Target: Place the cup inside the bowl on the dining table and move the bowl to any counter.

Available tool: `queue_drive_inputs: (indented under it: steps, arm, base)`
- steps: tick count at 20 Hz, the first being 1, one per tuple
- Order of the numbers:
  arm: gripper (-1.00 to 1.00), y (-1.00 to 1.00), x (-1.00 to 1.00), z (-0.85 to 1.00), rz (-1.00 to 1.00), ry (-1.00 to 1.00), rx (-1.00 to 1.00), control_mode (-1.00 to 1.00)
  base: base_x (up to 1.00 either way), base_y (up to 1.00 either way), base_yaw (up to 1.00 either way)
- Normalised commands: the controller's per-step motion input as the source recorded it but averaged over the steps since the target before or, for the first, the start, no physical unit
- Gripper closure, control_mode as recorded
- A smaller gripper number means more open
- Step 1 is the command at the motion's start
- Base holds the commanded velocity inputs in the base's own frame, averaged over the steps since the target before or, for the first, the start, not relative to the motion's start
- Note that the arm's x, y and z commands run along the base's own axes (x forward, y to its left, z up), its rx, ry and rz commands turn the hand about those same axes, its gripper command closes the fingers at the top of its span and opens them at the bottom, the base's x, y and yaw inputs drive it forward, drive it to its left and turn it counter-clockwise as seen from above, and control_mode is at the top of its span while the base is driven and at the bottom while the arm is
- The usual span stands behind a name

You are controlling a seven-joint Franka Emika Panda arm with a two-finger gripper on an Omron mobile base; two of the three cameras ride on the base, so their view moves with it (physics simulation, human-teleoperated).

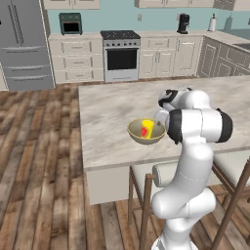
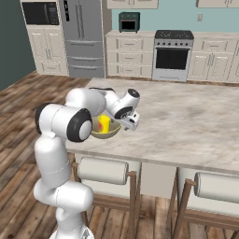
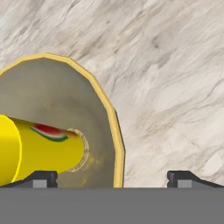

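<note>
Your cup (image 1: 148, 129) already sits inside the bowl (image 1: 137, 135), its yellow body standing up past the rim with the red patch on its side facing the left base camera. The bowl rests on the tabletop (image 1: 112, 107) of the dining island, close to the near edge, with two stools (image 2: 103, 171) tucked under that edge just below it. In the hand view the cup (image 3: 39, 148) lies across the bowl's grey inside, base toward the bowl's middle, and the yellow rim (image 3: 114, 127) curves between the two dark fingertips (image 3: 43, 178). Your tool (image 3: 113, 179) has its jaws spread wide with nothing between them; one tip is over the bowl's inside, the other over bare marble beside the rim. From the right base view, the tool (image 2: 130, 120) hangs just beside the bowl (image 2: 106, 130), on the side away from the arm's elbow. Beyond the bowl the tabletop is open marble all the way to its far edge. Across the wooden floor, the counter (image 1: 75, 36) runs along the teal wall, with a stove (image 1: 120, 54) set into it and a fridge (image 1: 23, 44) at the left.
</note>
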Motion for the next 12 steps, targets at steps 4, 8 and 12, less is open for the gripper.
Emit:
queue_drive_inputs:
  steps: [4,8,12]
  arm:
    - [-1.00,-0.01,0.00,-0.10,0.04,0.00,0.00,-1.00]
    - [-1.00,0.00,0.00,-0.06,0.04,0.00,0.00,-1.00]
    - [-1.00,0.00,0.00,-0.04,0.04,0.00,0.00,-1.00]
  base:
    - [0.00,0.00,0.00]
    - [0.00,0.00,0.00]
    - [0.00,0.00,0.00]
